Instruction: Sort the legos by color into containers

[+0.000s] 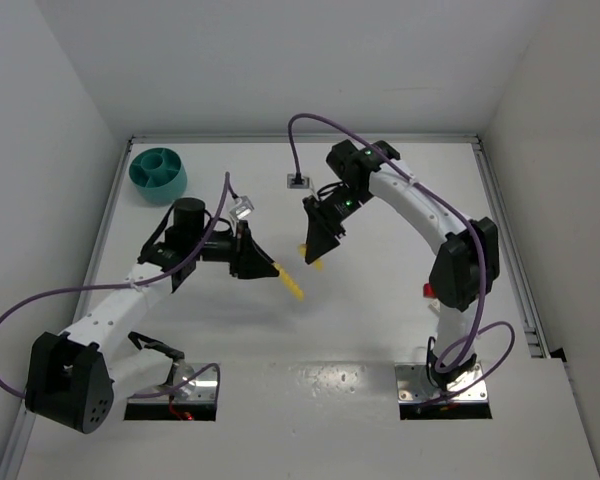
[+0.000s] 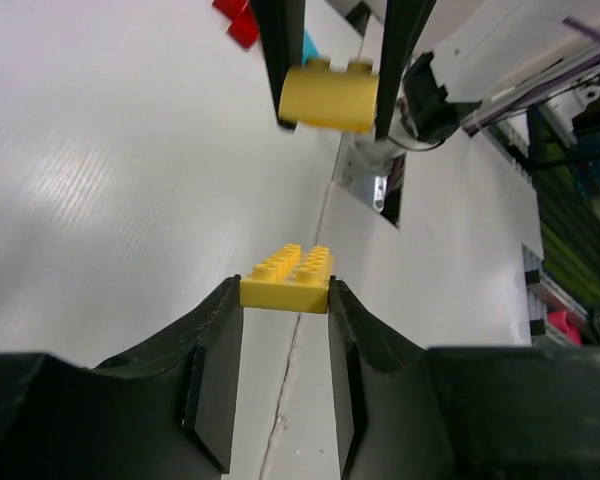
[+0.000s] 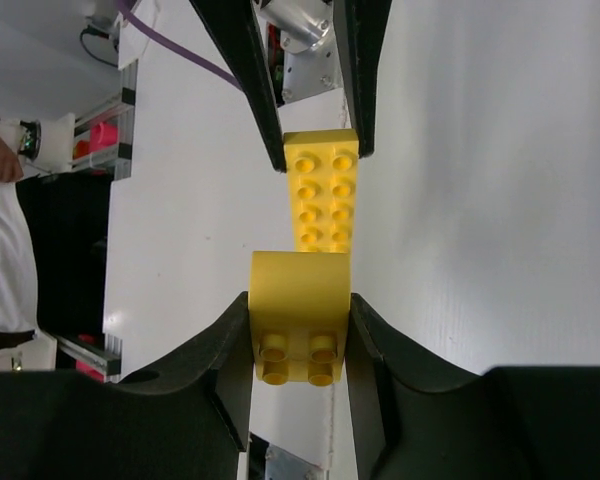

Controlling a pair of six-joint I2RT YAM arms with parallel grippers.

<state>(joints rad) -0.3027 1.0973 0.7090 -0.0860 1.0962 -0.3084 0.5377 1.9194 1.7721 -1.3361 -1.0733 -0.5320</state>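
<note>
Left gripper [image 2: 285,300] clenched on flat brick [image 2: 285,278], its end pinched between fingertips [image 2: 216,335], rest jutting ahead. Right gripper [image 3: 300,335] grasped curved brick [image 3: 300,295] between pads [image 3: 230,345]. Both yellow; likely light, stiff, slick: best squeezed on flat sides, not studs. Bowl [image 1: 158,172] well apart, behind left fingers [image 1: 258,262].

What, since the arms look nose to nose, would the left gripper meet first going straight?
Probably the rounded yellow brick in the right gripper; the left gripper's own long yellow brick would reach it first.
</note>
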